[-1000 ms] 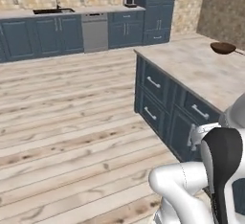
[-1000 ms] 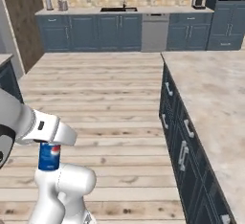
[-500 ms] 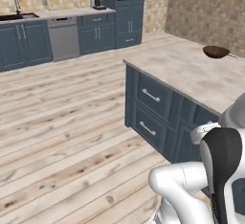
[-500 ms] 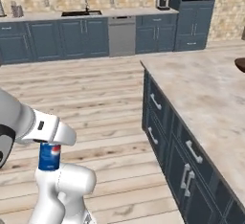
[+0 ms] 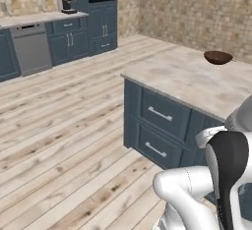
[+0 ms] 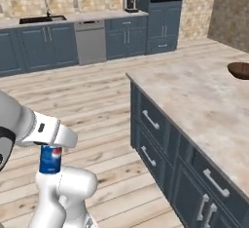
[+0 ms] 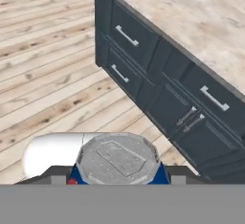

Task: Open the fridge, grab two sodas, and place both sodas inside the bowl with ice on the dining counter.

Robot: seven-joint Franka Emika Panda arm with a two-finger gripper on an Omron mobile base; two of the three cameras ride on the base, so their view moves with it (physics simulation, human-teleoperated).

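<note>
One blue soda [image 6: 50,159] in gripper [image 6: 48,146], bowl [image 5: 218,57] seemingly empty

No legible text, brand or number anywhere. The blue can [image 6: 49,159] carries a red-and-white emblem, no letters resolvable. Embossing on its silver top [image 7: 117,158] is too blurred to read.

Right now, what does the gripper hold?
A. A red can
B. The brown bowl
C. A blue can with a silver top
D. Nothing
C: the gripper is closed on the blue can; the bowl sits far off on the dining counter.
</note>
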